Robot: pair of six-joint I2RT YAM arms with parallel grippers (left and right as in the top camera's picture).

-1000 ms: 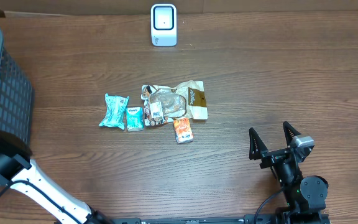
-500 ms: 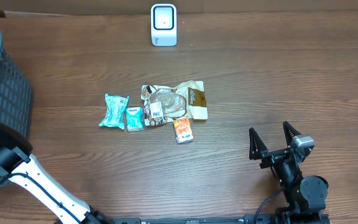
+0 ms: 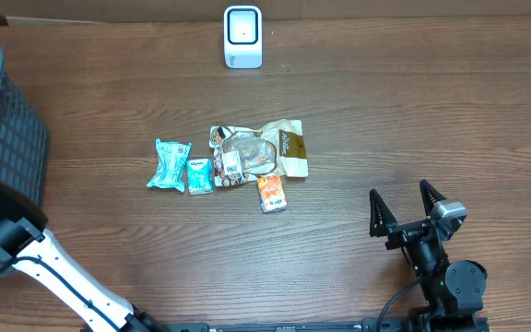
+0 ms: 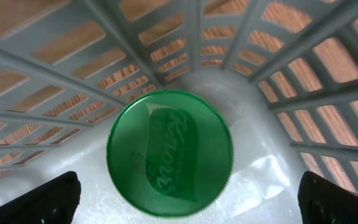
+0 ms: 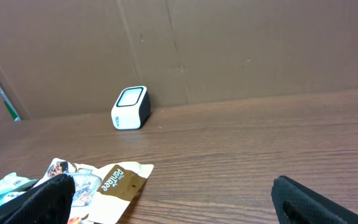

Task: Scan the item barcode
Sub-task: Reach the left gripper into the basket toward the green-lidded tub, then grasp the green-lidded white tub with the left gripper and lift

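A round green lid (image 4: 169, 152) with raised lettering lies on the pale floor of the grey mesh basket (image 4: 185, 37). My left gripper (image 4: 188, 208) hangs open just above it, its dark fingertips (image 4: 42, 199) wide on either side and touching nothing. In the overhead view that gripper's fingers are past the left edge and only the left arm (image 3: 12, 235) shows. The white barcode scanner (image 3: 242, 37) stands at the table's far edge, also seen as the scanner (image 5: 131, 107). My right gripper (image 3: 399, 191) is open and empty at the front right.
A cluster of packets lies mid-table: a teal packet (image 3: 169, 164), a small teal one (image 3: 200, 175), a brown-and-white bag (image 3: 261, 152) and an orange packet (image 3: 271, 193). A brown wall stands behind the scanner.
The left arm has shifted slightly beside the basket. The right arm and the packets have not moved.
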